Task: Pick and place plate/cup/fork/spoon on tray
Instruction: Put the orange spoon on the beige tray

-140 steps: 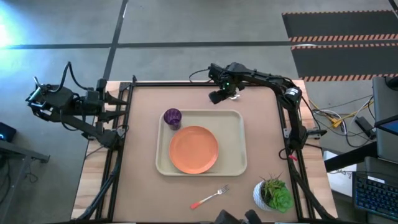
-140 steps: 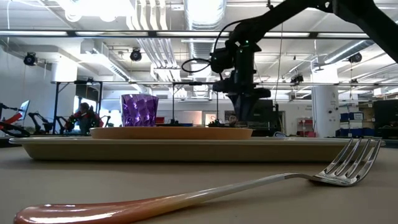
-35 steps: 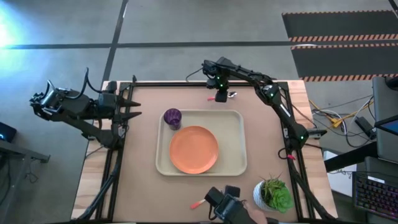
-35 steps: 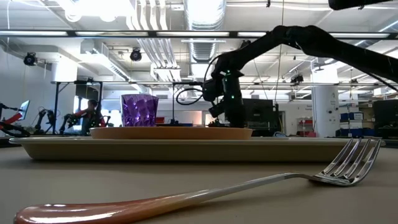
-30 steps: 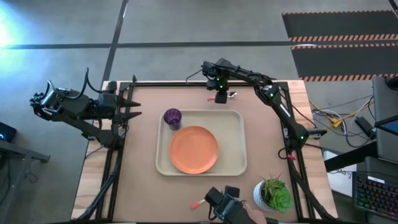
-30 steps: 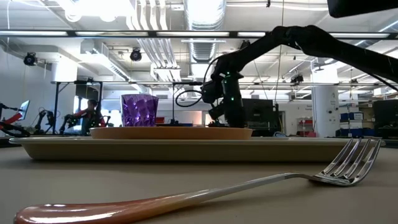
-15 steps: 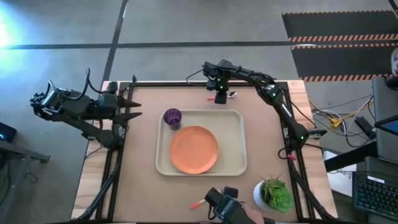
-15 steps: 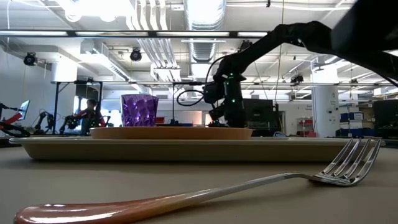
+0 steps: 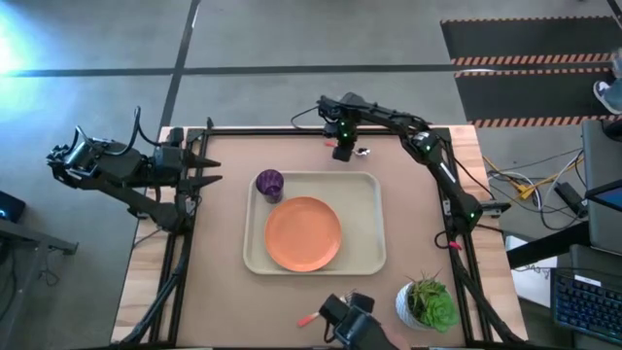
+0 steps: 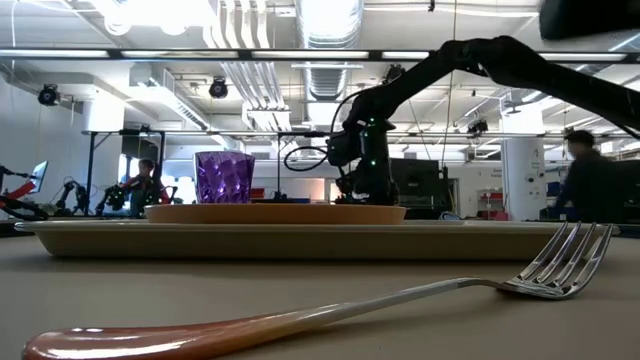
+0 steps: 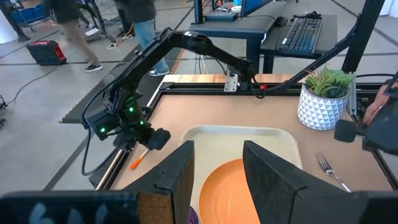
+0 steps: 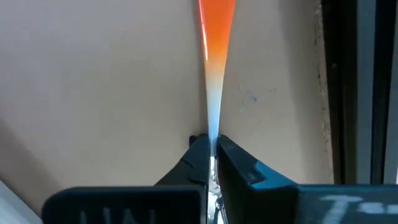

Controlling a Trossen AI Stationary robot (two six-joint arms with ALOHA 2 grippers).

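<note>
The spoon [image 12: 217,25] lies on the table near its far edge, its orange handle fading to silver; my right gripper [image 9: 342,149] stands over it, shut on it. The cream tray [image 9: 375,224] holds the orange plate [image 9: 303,233] and the purple cup [image 9: 269,183]. The fork [image 10: 300,320] lies on the table near its near edge, tines toward the right. My left gripper [image 11: 217,177] waits open and raised at the table's left edge. My right gripper pinches the spoon's thin neck [image 12: 212,134], where the orange handle turns silver, between its two fingers. The fingers come from above, pointing down, and lie across the handle. The spoon lies flat on the table.
A white pot with a green plant [image 9: 426,303] stands at the near right corner. A dark camera mount [image 9: 352,326] sits at the near edge over part of the fork. The black table frame [image 12: 348,93] runs close beside the spoon. A person [image 10: 585,185] shows in the room behind.
My right gripper has stayed over the spoon at the far edge and has shut on its handle. The spoon has turned a little on the table. A person has come into the room at the right.
</note>
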